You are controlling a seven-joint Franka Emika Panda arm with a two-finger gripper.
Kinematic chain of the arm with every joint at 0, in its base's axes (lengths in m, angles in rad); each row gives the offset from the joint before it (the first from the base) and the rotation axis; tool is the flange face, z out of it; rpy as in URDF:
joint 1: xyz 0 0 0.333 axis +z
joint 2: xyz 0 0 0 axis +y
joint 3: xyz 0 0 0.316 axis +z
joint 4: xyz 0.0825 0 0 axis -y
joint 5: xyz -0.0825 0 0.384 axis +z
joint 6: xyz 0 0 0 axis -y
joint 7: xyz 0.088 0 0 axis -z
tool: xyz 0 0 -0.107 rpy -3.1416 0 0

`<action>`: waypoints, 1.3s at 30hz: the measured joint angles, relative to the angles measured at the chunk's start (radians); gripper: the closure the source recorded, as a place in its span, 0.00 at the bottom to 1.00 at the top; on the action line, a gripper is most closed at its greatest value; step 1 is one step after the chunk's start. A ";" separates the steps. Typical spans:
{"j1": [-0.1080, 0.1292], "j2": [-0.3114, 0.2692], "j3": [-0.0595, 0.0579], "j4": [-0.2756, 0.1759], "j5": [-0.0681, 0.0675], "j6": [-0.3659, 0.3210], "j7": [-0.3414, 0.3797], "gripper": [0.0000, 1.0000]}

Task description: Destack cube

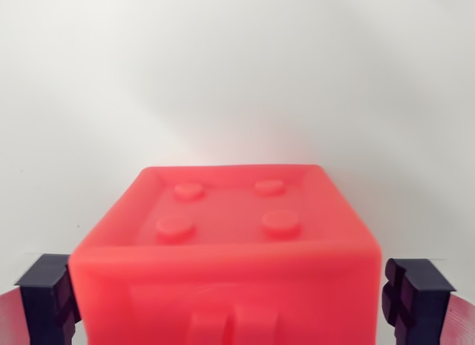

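Note:
A red cube (226,248) with four round studs on its far face fills the lower middle of the wrist view, very close to the camera. My gripper (230,300) straddles it. The dark left fingertip (48,297) sits against the cube's left side and is partly covered by it. The dark right fingertip (412,297) sits against its right side, with at most a hairline between them. The jaws look wide open around the cube. Whatever is under the cube is hidden, and no second cube shows.
A plain white surface (237,78) fills everything behind and around the cube. No other object or edge shows.

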 joint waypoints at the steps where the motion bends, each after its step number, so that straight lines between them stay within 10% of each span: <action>1: 0.000 0.000 0.000 0.000 0.000 0.000 0.000 0.00; 39: 0.001 -0.216 -0.002 -0.044 -0.003 -0.166 0.001 0.00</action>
